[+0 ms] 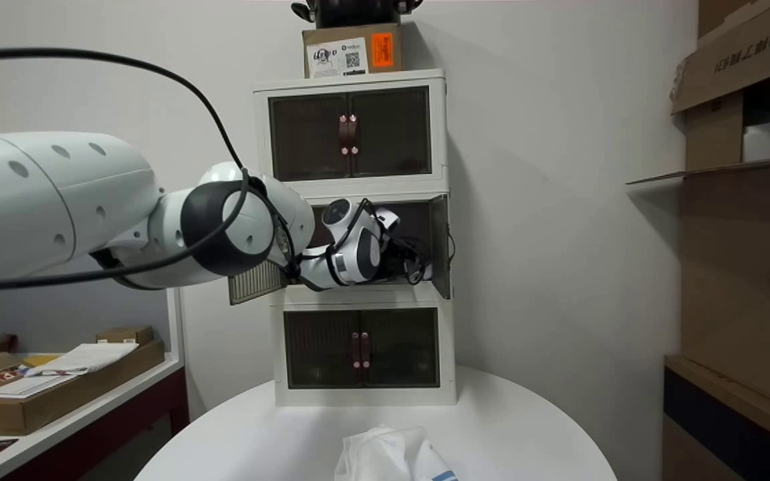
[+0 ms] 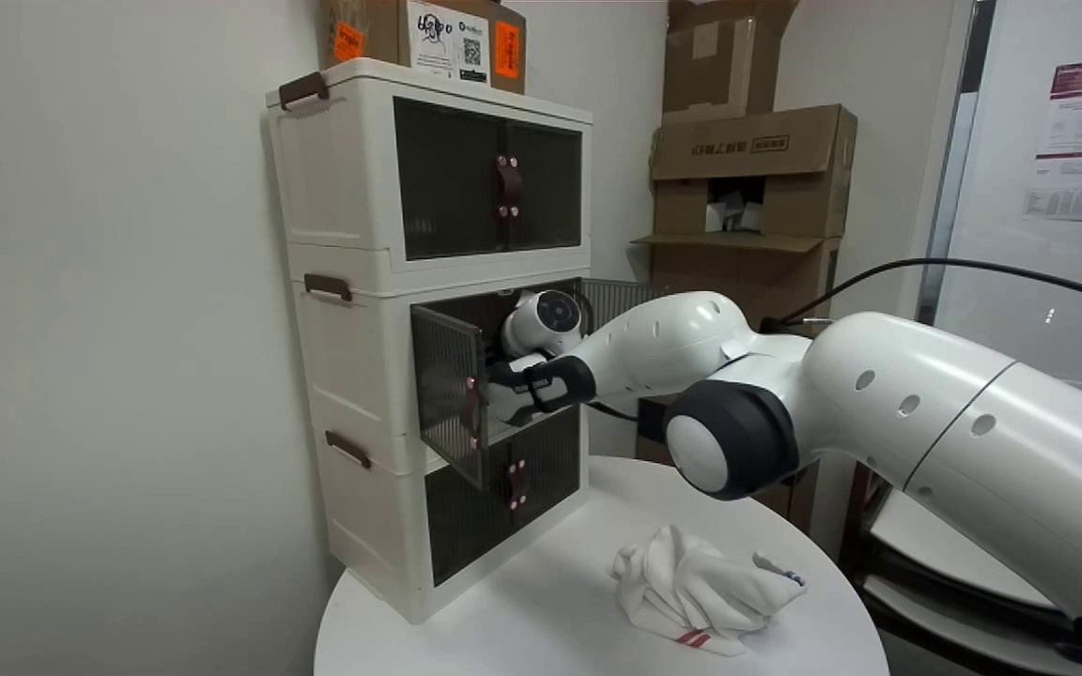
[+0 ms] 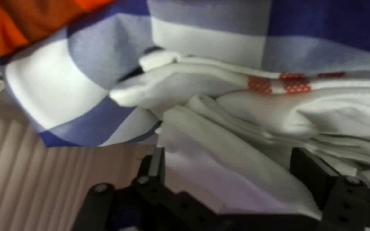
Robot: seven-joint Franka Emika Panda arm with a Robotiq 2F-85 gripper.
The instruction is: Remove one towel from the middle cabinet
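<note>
The middle cabinet (image 1: 440, 247) (image 2: 344, 361) has both doors swung open, and my wrist reaches inside it. In the wrist view my gripper (image 3: 231, 163) is open, its black fingers wide apart. A white towel fold (image 3: 223, 150) lies between and just beyond the fingers, not clamped. A white towel with red marks (image 3: 188, 80) lies above it, and more white folds sit at the right. A blue-and-white checkered cloth (image 3: 85, 99) and an orange cloth (image 3: 14, 29) are behind. In both exterior views the fingers are hidden inside the cabinet or behind its door.
The similar top unit (image 1: 351, 187) and bottom unit (image 1: 365, 395) are closed. One open door (image 2: 452, 390) stands beside my wrist. A crumpled white towel (image 1: 388, 454) (image 2: 691, 587) lies on the round white table (image 2: 522, 638). A cardboard box (image 1: 331, 57) sits on top.
</note>
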